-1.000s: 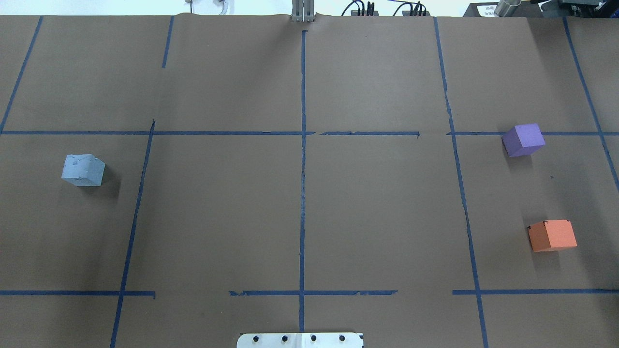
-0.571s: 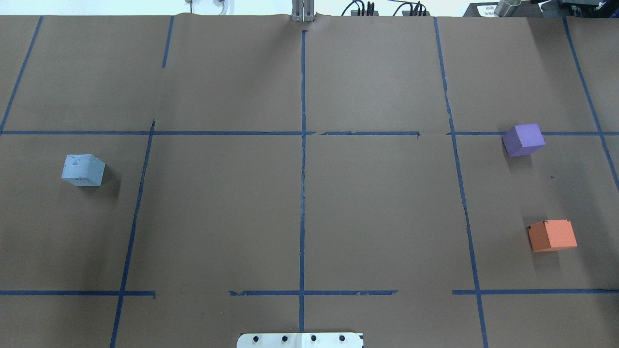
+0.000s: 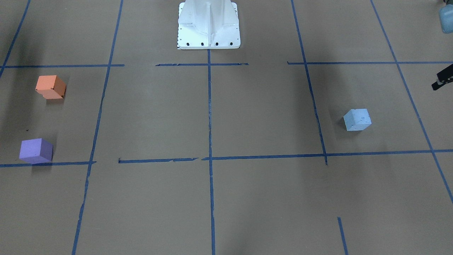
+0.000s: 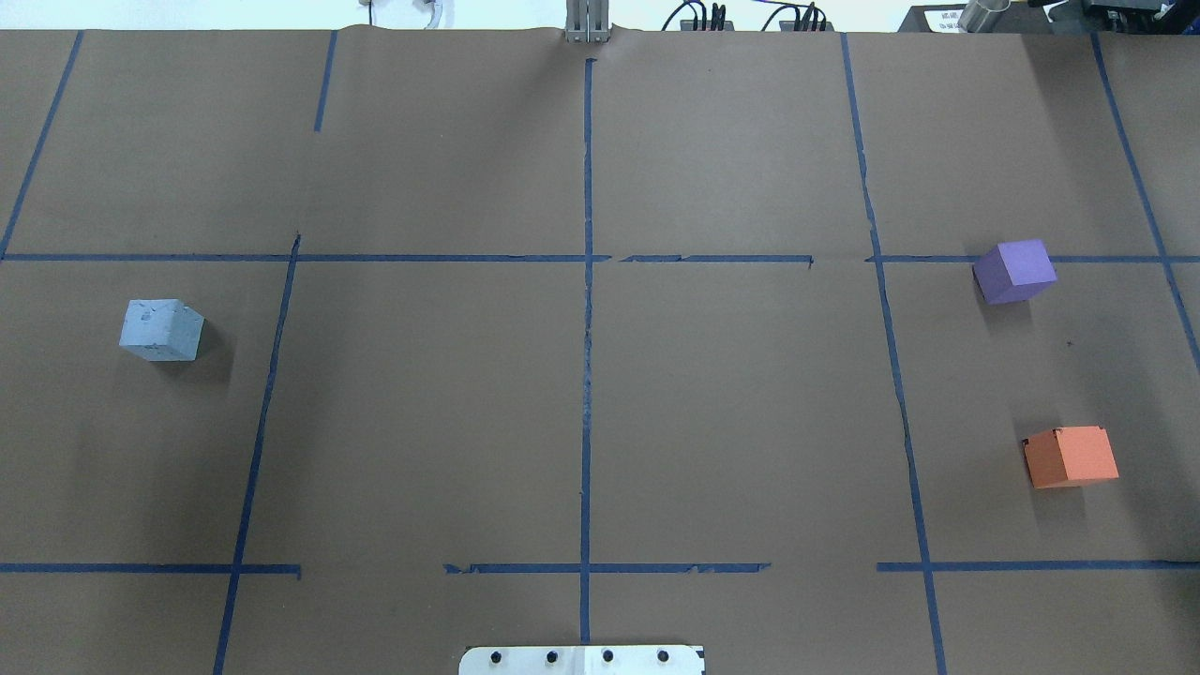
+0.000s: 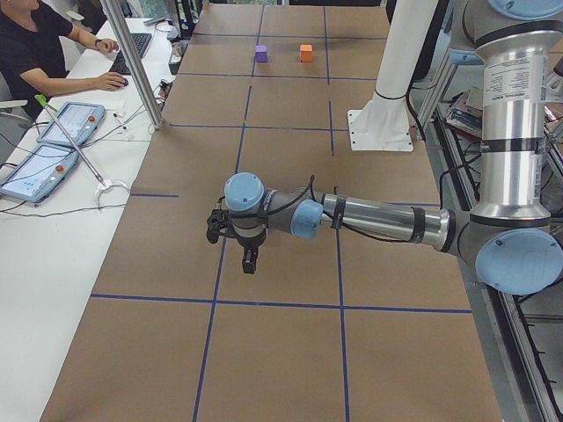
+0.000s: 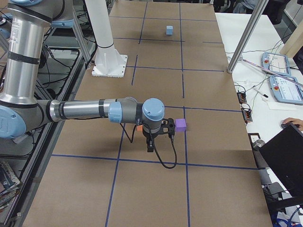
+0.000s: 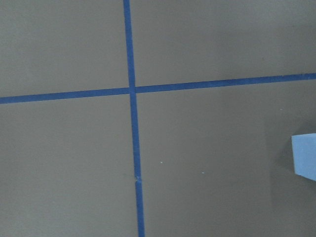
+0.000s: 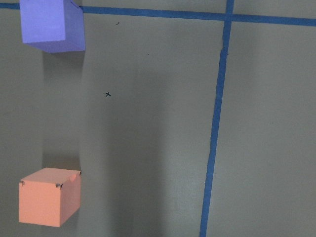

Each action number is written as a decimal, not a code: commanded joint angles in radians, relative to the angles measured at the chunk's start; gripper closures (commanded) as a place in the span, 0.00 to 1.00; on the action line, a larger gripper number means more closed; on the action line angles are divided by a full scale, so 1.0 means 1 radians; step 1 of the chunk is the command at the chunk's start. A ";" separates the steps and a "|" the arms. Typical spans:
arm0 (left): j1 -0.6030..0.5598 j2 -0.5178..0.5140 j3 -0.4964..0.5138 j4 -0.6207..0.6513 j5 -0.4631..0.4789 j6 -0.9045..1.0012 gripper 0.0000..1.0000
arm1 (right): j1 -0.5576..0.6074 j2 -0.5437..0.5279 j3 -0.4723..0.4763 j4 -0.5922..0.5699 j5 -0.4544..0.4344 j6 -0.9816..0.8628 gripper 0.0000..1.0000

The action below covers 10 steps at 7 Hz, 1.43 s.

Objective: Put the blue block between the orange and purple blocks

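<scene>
The light blue block (image 4: 161,330) sits on the left of the brown table; it also shows in the front view (image 3: 357,119) and at the right edge of the left wrist view (image 7: 305,155). The purple block (image 4: 1014,271) and the orange block (image 4: 1071,456) stand apart on the right, with bare paper between them; both show in the right wrist view, purple (image 8: 49,22) and orange (image 8: 48,196). The left gripper (image 5: 230,239) hovers above the table near the blue block. The right gripper (image 6: 161,135) hovers near the purple block (image 6: 180,125). I cannot tell whether either is open or shut.
Blue tape lines cross the brown paper. The white robot base (image 3: 208,24) stands at the table's near middle edge. An operator (image 5: 44,44) sits at a side desk with tablets (image 5: 70,123), and a metal pole (image 5: 132,61) stands at the table's far edge.
</scene>
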<state>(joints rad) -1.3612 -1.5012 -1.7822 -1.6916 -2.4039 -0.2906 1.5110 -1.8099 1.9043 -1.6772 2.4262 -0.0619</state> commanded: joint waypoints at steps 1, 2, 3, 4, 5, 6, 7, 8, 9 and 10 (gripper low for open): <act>0.168 -0.071 -0.005 -0.072 0.005 -0.235 0.00 | 0.000 0.006 0.001 0.001 -0.001 -0.006 0.00; 0.227 -0.098 0.010 -0.080 0.032 -0.263 0.00 | 0.000 0.006 -0.001 0.001 -0.001 -0.004 0.00; 0.282 -0.120 0.013 -0.079 0.105 -0.268 0.00 | 0.000 0.006 -0.001 0.001 -0.001 -0.004 0.00; 0.307 -0.135 0.036 -0.082 0.126 -0.269 0.00 | 0.000 0.006 -0.001 0.001 0.001 -0.004 0.00; 0.318 -0.178 0.070 -0.082 0.126 -0.315 0.00 | 0.000 0.006 -0.001 0.001 0.001 -0.004 0.00; 0.367 -0.210 0.099 -0.082 0.129 -0.350 0.00 | 0.000 0.007 0.007 0.001 0.004 -0.004 0.00; 0.370 -0.217 0.119 -0.083 0.129 -0.351 0.00 | 0.000 0.006 0.007 -0.001 0.004 -0.004 0.00; 0.372 -0.223 0.135 -0.083 0.129 -0.352 0.00 | 0.000 0.004 0.005 -0.001 0.004 0.003 0.00; 0.372 -0.231 0.148 -0.083 0.132 -0.348 0.00 | 0.000 0.004 0.005 -0.001 0.004 0.005 0.00; 0.372 -0.232 0.150 -0.086 0.172 -0.349 0.00 | 0.000 0.004 0.005 -0.001 0.005 0.005 0.00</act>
<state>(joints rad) -0.9904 -1.7284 -1.6405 -1.7756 -2.2629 -0.6393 1.5110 -1.8052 1.9100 -1.6781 2.4302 -0.0581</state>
